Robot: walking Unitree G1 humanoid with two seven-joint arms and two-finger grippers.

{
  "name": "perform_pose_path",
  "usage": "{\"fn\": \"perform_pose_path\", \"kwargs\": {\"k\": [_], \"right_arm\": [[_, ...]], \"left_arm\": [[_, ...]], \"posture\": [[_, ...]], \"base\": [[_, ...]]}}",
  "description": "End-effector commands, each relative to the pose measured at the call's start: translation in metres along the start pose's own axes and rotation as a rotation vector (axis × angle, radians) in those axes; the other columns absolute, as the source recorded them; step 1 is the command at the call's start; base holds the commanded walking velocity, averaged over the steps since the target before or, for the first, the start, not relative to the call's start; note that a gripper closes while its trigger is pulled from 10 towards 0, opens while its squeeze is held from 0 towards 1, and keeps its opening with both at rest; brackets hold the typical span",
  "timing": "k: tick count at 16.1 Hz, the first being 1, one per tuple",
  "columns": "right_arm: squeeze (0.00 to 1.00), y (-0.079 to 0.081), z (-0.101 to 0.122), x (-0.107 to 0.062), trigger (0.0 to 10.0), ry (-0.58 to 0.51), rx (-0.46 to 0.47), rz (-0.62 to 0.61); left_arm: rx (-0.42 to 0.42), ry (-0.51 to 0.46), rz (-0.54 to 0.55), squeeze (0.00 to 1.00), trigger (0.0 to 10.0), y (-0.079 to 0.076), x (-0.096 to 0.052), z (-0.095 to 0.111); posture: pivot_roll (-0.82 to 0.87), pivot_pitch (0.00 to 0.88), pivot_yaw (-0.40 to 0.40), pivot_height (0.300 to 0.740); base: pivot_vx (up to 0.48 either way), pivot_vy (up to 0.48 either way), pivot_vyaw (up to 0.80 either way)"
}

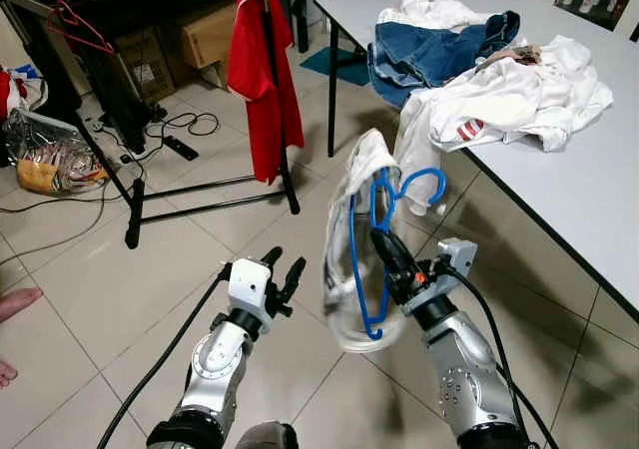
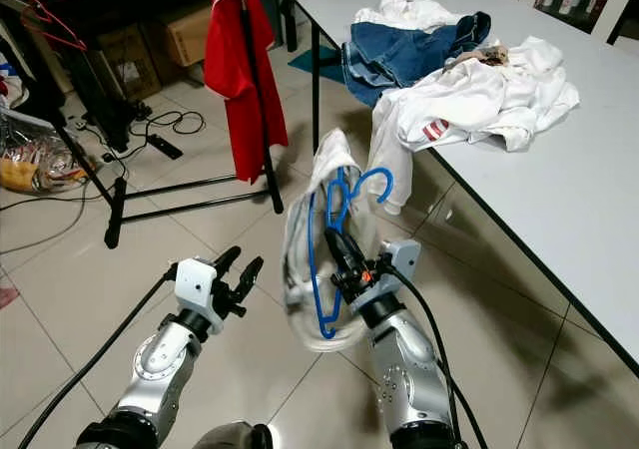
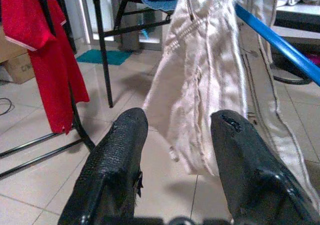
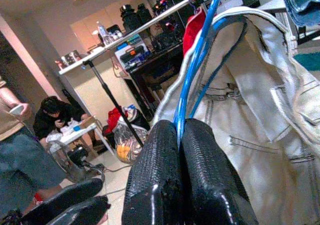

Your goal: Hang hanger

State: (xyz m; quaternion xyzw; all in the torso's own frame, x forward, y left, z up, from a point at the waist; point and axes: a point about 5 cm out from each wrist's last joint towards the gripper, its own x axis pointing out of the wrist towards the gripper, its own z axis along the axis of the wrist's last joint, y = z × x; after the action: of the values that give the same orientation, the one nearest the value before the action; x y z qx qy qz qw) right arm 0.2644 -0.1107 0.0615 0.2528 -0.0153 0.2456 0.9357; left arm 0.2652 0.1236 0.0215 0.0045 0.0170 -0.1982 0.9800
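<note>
The blue hanger (image 1: 371, 259) is held up in the air in front of the robot, clear of the tiled floor (image 1: 120, 289), with a pale off-white garment (image 1: 351, 220) draped over it and hanging down past its lower bar. The right gripper (image 1: 391, 259) has its two black fingers (image 4: 172, 180) pressed together on the hanger's thin blue wire, which rises from between them (the right wrist view shows the pinch plainly). The hanger's hook curls up and toward the near edge of the white table (image 1: 559, 200), just beside the clothes that spill over that edge.

The left gripper (image 1: 283, 269) is raised just beside the garment, its fingers (image 3: 117, 160) spread apart with nothing between them; the cloth hangs in front of them without touching.

On the table, near its front corner, lie a heap of white clothing (image 1: 509, 100) and, behind it toward the far edge, a pair of blue jeans (image 1: 439, 50) with more white cloth beyond. To the robot's left stands a black clothes rack (image 1: 200, 185) on the floor, with a red shirt (image 1: 262, 80) hanging at its right end and a red wire hanger (image 1: 78, 25) at the left. Cardboard boxes (image 1: 205, 35), a power strip with cables (image 1: 180, 145) and a clear plastic bag (image 1: 55, 160) sit around the rack's base. A bare foot (image 1: 15, 304) shows at the left edge of the floor, and the right wrist view catches two people (image 4: 55, 117) in the background (one seated).
</note>
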Motion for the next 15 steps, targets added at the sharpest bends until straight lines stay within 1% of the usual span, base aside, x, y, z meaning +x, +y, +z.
{"fn": "perform_pose_path", "kwargs": {"k": [1, 3, 4, 5, 6, 9, 11, 13, 15], "right_arm": [[0.00, 0.012, 0.017, 0.015, 10.0, -0.099, -0.030, 0.063], [0.00, 0.014, 0.018, 0.016, 10.0, -0.096, -0.061, 0.073], [0.00, 0.019, 0.018, 0.017, 10.0, -0.089, -0.113, 0.093], [0.00, 0.020, 0.018, 0.018, 10.0, -0.092, -0.133, 0.097], [0.00, 0.023, 0.019, 0.019, 10.0, -0.142, -0.207, 0.078], [0.00, 0.023, 0.017, 0.019, 10.0, -0.150, -0.225, 0.062], [0.00, 0.023, 0.014, 0.017, 10.0, -0.144, -0.221, 0.078], [0.00, 0.021, 0.013, 0.015, 10.0, -0.148, -0.246, 0.088], [0.00, 0.021, 0.009, 0.015, 10.0, -0.140, -0.264, 0.094]], "left_arm": [[0.013, 0.006, 0.008, 0.00, 10.0, 0.002, -0.002, 0.000], [0.013, 0.009, 0.003, 0.00, 10.0, 0.001, -0.002, -0.001], [0.015, 0.011, 0.001, 0.00, 10.0, 0.001, -0.003, -0.002], [0.016, 0.012, 0.001, 0.00, 10.0, 0.001, -0.003, -0.002], [0.020, 0.015, -0.001, 0.00, 10.0, 0.000, -0.003, -0.003], [0.024, 0.015, -0.004, 0.00, 10.0, 0.000, -0.003, -0.002], [0.031, -0.001, -0.001, 0.00, 10.0, 0.001, -0.001, 0.001], [0.060, -0.055, -0.004, 0.00, 10.0, 0.004, 0.005, 0.012], [0.129, -0.131, -0.012, 0.00, 10.0, 0.006, 0.013, 0.029]], "posture": [[0.06, 0.000, 0.092, 0.740], [0.06, 0.000, 0.091, 0.740], [0.06, 0.000, 0.091, 0.740], [0.06, 0.000, 0.091, 0.740], [0.06, 0.000, 0.091, 0.740], [0.06, 0.000, 0.090, 0.740], [0.06, 0.000, 0.089, 0.740], [0.06, 0.000, 0.089, 0.740], [0.06, 0.000, 0.088, 0.740]], "base": [[0.000, 0.000, 0.00], [0.000, 0.000, 0.00], [0.000, 0.000, 0.00], [0.000, 0.000, 0.00], [0.000, 0.000, 0.00], [0.000, 0.000, 0.00], [0.000, 0.000, 0.00], [0.000, 0.000, 0.00], [0.000, 0.000, 0.00]]}}
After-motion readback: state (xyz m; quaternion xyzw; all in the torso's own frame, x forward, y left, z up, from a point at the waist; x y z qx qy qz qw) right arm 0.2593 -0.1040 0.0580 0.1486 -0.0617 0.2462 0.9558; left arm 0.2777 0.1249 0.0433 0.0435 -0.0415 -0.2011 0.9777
